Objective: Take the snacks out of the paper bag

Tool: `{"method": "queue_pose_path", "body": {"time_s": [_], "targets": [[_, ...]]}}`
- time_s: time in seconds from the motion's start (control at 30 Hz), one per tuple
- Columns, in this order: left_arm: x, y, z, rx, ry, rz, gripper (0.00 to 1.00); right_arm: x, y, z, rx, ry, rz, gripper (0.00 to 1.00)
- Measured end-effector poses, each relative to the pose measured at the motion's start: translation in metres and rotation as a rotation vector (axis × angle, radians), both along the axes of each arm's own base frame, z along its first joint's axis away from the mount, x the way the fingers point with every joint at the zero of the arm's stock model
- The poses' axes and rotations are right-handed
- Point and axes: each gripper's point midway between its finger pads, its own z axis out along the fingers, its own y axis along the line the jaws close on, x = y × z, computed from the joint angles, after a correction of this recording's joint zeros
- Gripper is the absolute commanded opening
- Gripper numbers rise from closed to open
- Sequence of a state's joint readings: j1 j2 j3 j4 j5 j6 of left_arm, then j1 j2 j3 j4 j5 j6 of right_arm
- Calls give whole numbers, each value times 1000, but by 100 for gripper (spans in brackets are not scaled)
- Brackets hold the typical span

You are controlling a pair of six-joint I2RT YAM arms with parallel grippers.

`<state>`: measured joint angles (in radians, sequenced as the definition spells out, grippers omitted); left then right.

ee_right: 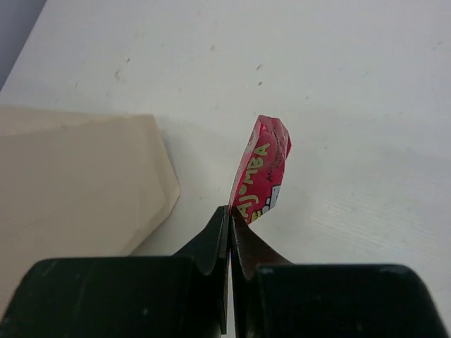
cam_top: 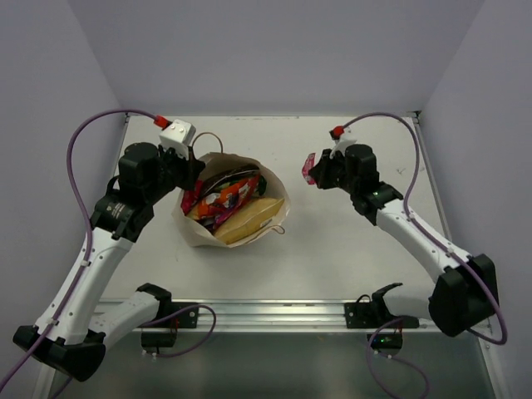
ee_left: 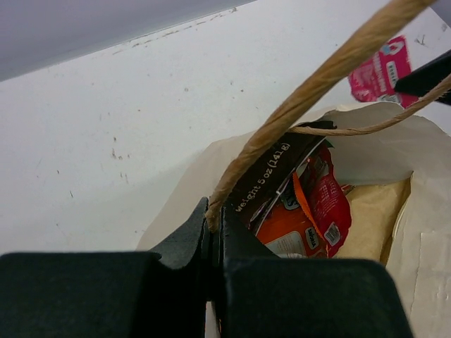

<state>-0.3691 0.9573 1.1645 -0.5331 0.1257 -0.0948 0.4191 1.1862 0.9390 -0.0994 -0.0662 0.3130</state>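
Kraft paper bag [cam_top: 188, 226] stands left of centre on the table [cam_top: 349, 249], mouth open and packets inside. Left gripper [ee_left: 213, 220] is clamped tight on its cord handle [ee_left: 317, 77]. The dark brown packet [ee_left: 275, 176] at the mouth reads "weight 5 oz (141g)". The print on the orange packet [ee_left: 289, 227] beside it is too small to read. Right gripper [ee_right: 230, 218] is pinched closed on a pink packet [ee_right: 262, 169], right of the bag and apart from it. Its yellow lettering is only partly legible, "…MBA".

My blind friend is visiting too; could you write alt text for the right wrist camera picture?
The black right gripper pinches a crumpled magenta-pink snack packet by its lower edge, holding it upright over a white table. Part of the beige paper bag lies at left.
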Motion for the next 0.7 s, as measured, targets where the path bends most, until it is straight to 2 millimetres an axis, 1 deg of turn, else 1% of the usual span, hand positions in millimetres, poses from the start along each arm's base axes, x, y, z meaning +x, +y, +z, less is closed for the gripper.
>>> {"method": "queue_pose_path", "body": {"time_s": [0.03,0.07,0.13,0.17,0.23,0.27,0.3,0.33,0.37,0.4,0.43,0.47,0.5,0.57,0.63,0.7], "targets": [[0,0,0,1,1,1,0,3,8,-16,-2,38,34,0],[1,0,0,1,1,1,0,6,15,-26,5,59,62,0],[1,0,-1,2,2,2,0,14,29,-39,30,76,125,1],[2,0,-1,2,2,3,0,19,34,-43,48,77,149,3],[3,0,-2,3,3,3,0,29,38,-54,79,92,176,6],[3,0,-2,3,3,3,0,35,38,-62,91,107,179,11],[3,-1,-2,3,3,3,0,41,35,-72,99,130,169,21],[4,-1,-2,3,3,3,0,44,31,-82,102,154,161,25],[4,-1,-2,3,4,3,0,47,26,-92,104,183,143,29],[4,-1,-2,3,5,3,0,49,20,-101,98,208,125,39],[5,-1,-3,4,5,3,0,50,13,-106,92,230,102,43],[5,-1,-3,4,5,3,0,50,6,-110,79,242,79,48],[5,-1,-3,4,5,3,0,50,1,-111,63,245,58,57],[6,-2,-3,4,6,3,0,48,-8,-108,29,247,16,62],[7,-2,-4,4,8,2,0,44,-19,-100,-8,250,-37,67],[7,-2,-5,5,9,2,0,39,-26,-82,-27,231,-62,71]]}}
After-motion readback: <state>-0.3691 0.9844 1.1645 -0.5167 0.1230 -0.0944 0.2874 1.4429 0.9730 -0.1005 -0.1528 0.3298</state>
